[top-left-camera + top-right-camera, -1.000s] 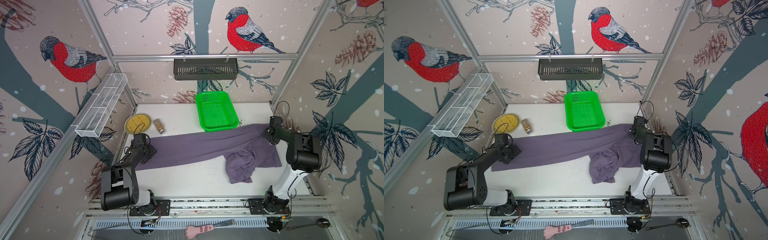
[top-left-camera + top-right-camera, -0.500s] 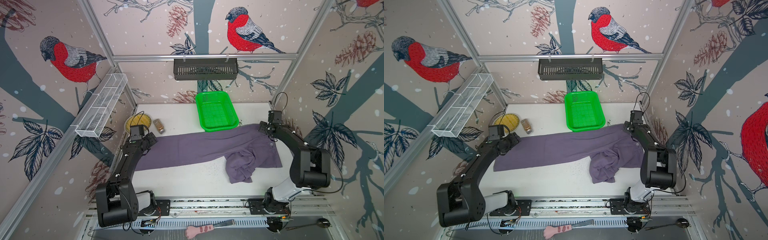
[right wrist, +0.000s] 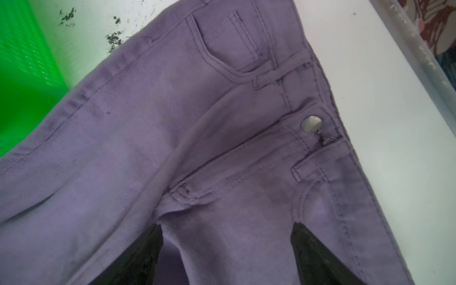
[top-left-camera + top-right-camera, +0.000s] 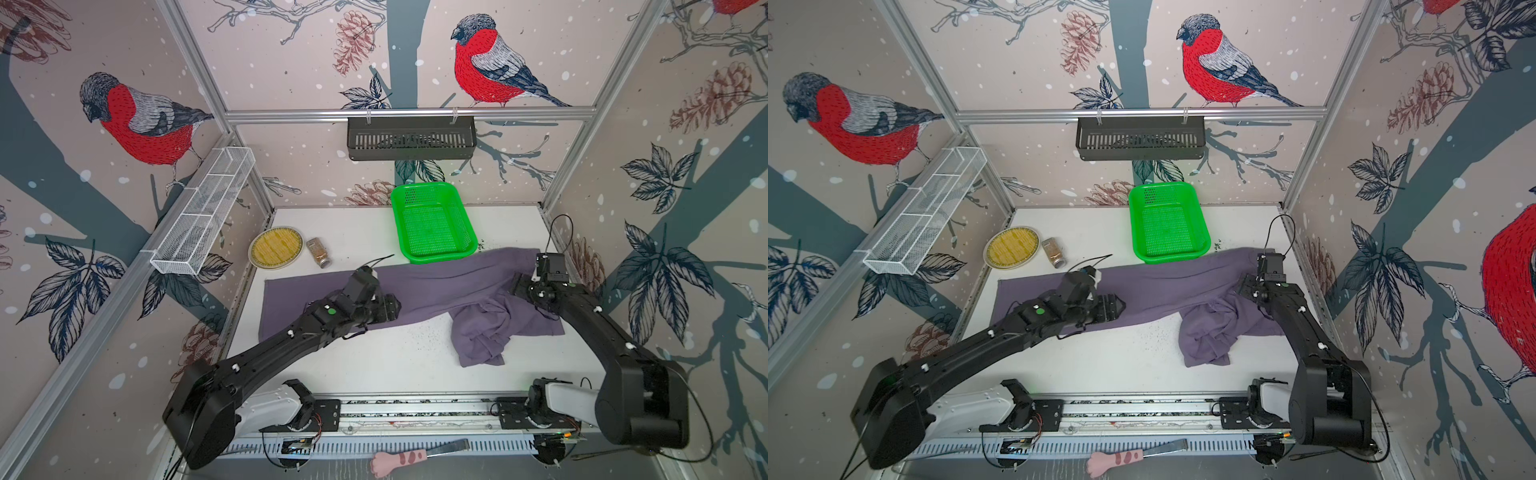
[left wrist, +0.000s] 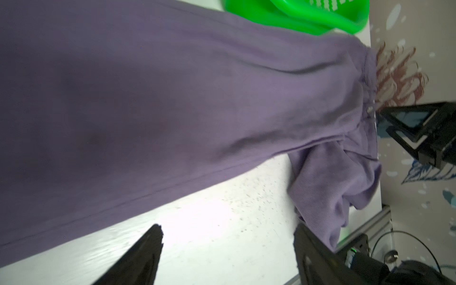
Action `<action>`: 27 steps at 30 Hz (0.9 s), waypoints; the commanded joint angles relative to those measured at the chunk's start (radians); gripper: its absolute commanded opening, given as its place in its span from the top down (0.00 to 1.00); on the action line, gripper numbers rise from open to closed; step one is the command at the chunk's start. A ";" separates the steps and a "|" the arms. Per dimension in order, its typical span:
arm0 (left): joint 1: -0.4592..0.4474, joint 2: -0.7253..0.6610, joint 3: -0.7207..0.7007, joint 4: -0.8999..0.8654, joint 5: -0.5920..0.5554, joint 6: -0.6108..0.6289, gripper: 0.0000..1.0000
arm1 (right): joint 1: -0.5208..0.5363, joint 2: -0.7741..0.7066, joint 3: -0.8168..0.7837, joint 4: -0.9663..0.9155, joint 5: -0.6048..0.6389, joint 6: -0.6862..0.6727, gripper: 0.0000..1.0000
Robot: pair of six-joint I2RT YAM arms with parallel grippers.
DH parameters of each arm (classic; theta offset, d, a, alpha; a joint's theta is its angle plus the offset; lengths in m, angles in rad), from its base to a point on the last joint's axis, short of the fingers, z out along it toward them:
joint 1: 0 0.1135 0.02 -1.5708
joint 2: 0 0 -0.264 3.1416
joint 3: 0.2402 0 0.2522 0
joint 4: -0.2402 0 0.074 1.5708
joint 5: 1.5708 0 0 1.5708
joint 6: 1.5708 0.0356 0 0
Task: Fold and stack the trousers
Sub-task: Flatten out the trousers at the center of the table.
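Observation:
The purple-grey trousers [image 4: 436, 286] [image 4: 1163, 291] lie across the white table in both top views. One leg is stretched flat to the left, the waistband with its metal button [image 3: 311, 123] is at the right, and the other leg is crumpled toward the front right [image 4: 478, 336]. My left gripper [image 4: 395, 307] [image 4: 1120, 305] hovers open over the near edge of the stretched leg. In the left wrist view, bare table shows between that gripper's [image 5: 227, 229] fingers. My right gripper [image 4: 516, 287] [image 4: 1246, 284] [image 3: 225, 227] is open above the fly and pocket area, holding nothing.
A green basket [image 4: 440, 258] stands just behind the trousers at the back centre. A yellow plate [image 4: 252, 253] and a small jar [image 4: 318, 252] on its side sit at the back left. Dark crumbs [image 4: 415, 332] dot the table in front. A wire shelf [image 4: 203, 216] hangs on the left wall.
Both grippers opened and came off the trousers' ends. The left one swung right from the cuff to over the middle of the leg. The right one shifted forward over the waist.

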 commanded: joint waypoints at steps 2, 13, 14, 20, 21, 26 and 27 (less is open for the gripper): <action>-0.146 0.176 0.118 0.148 0.012 -0.011 0.19 | -0.018 -0.023 -0.017 0.014 -0.047 0.026 0.15; -0.347 0.446 0.260 0.206 0.123 0.003 0.29 | -0.035 -0.009 -0.103 0.097 -0.070 0.069 0.15; -0.358 0.456 0.264 0.212 0.127 0.007 0.29 | -0.035 -0.001 -0.110 0.106 -0.072 0.071 0.15; -0.403 0.564 0.322 0.245 0.167 0.029 0.36 | -0.034 0.020 -0.148 0.151 -0.046 0.089 0.16; -0.406 0.577 0.325 0.259 0.178 0.022 0.39 | -0.035 0.025 -0.155 0.157 -0.040 0.092 0.16; -0.411 0.615 0.370 0.243 0.165 0.036 0.64 | -0.039 0.031 -0.180 0.199 -0.036 0.123 0.17; -0.411 0.614 0.375 0.241 0.166 0.037 0.71 | -0.041 0.064 -0.183 0.205 -0.036 0.127 0.17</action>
